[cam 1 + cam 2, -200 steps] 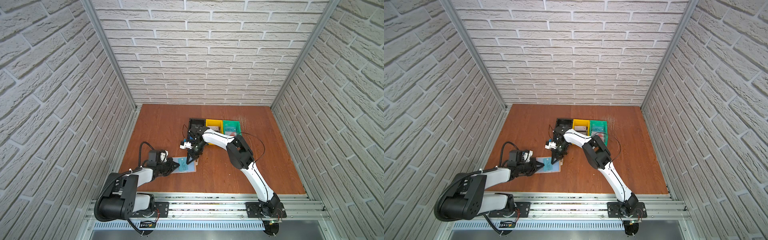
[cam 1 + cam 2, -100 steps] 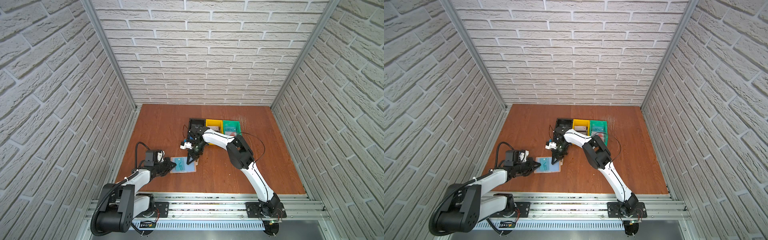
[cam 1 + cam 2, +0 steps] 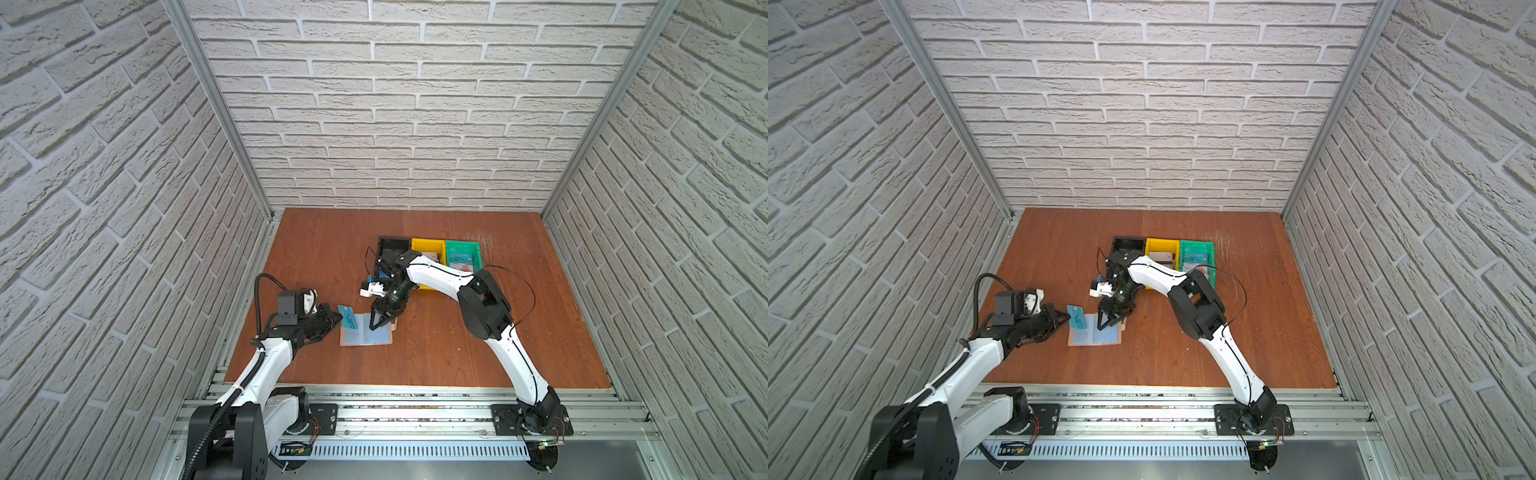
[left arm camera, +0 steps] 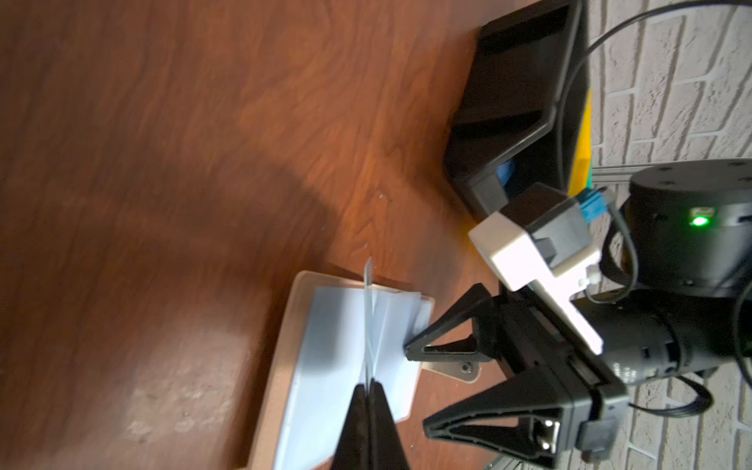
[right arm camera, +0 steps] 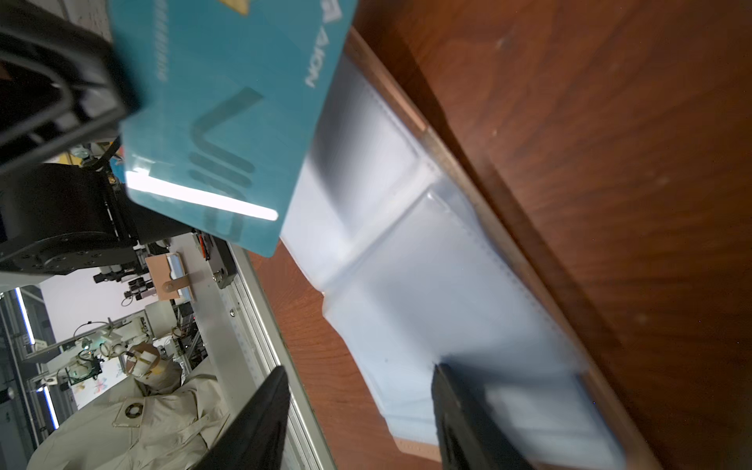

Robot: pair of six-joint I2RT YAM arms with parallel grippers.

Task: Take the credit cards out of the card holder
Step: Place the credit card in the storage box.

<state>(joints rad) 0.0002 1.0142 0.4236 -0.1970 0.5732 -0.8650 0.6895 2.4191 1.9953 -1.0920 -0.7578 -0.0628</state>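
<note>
The left pincer [image 3: 337,318] held a teal card [image 3: 349,321], apparently free of the open card holder [image 3: 374,338] by the surface's [image 3: 415,357] front edge. The right pincer [image 3: 382,326] gaped above it; setting the card aside should come next.

Both top views look steeply down from high above the card holder [image 3: 365,337] (nearly identical framing); both wrist cameras face it close up, from opposite sides.

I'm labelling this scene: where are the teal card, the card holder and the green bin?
teal card [image 5: 219,122], right wrist view, printed face.
card holder [image 3: 368,336], in a top view, clear sleeve.
green bin [image 3: 462,245], in a top view, far wall.
</note>
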